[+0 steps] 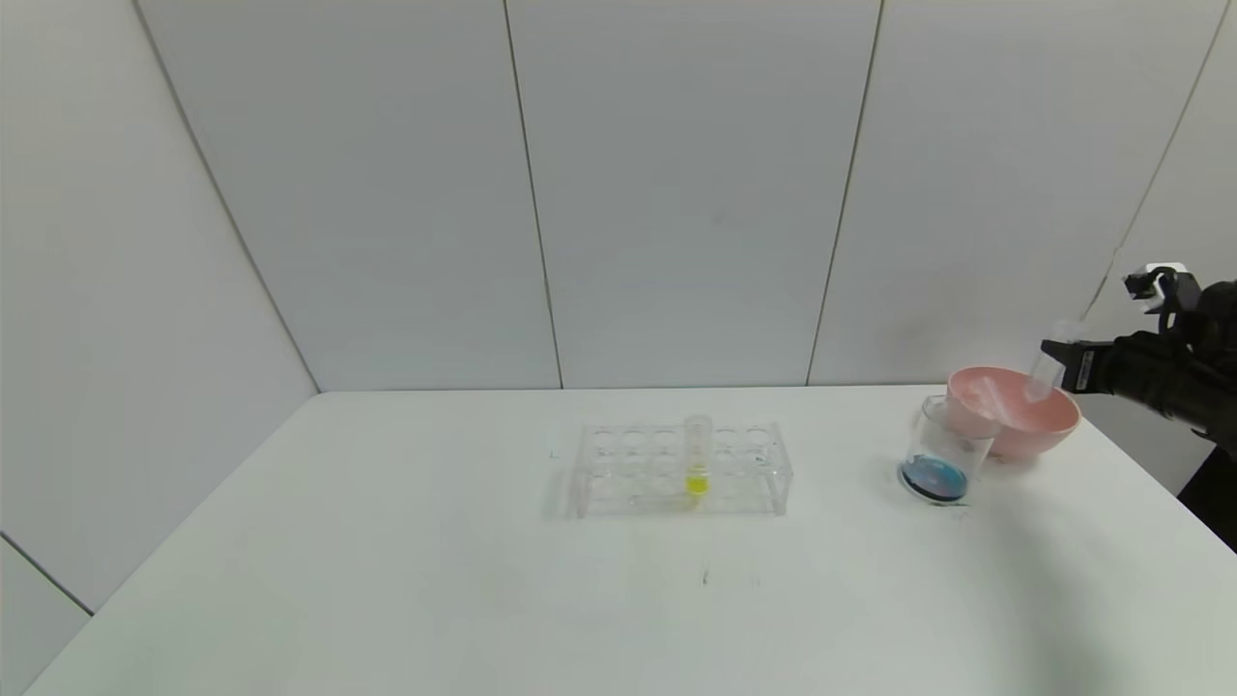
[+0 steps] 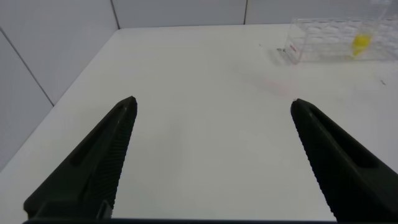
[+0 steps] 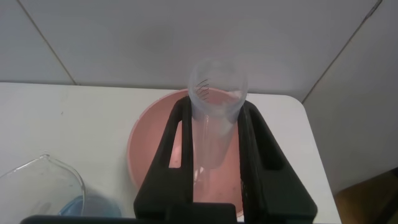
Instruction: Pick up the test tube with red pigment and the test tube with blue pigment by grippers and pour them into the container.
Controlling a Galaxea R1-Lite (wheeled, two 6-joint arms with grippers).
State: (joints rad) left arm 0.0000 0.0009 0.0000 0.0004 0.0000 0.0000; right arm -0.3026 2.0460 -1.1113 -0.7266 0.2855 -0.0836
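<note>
The head camera looked down over the counter (image 1: 387, 580); each wrist camera peered closely past its pincer, sharing that counter.

The container (image 1: 942, 454), a clear beaker-like cup, stands on the table against the pink bowl (image 1: 1024, 425), dark blue liquid pooled at its bottom. A clear, seemingly empty test tube (image 3: 212, 118) is held tilted above that bowl
</note>
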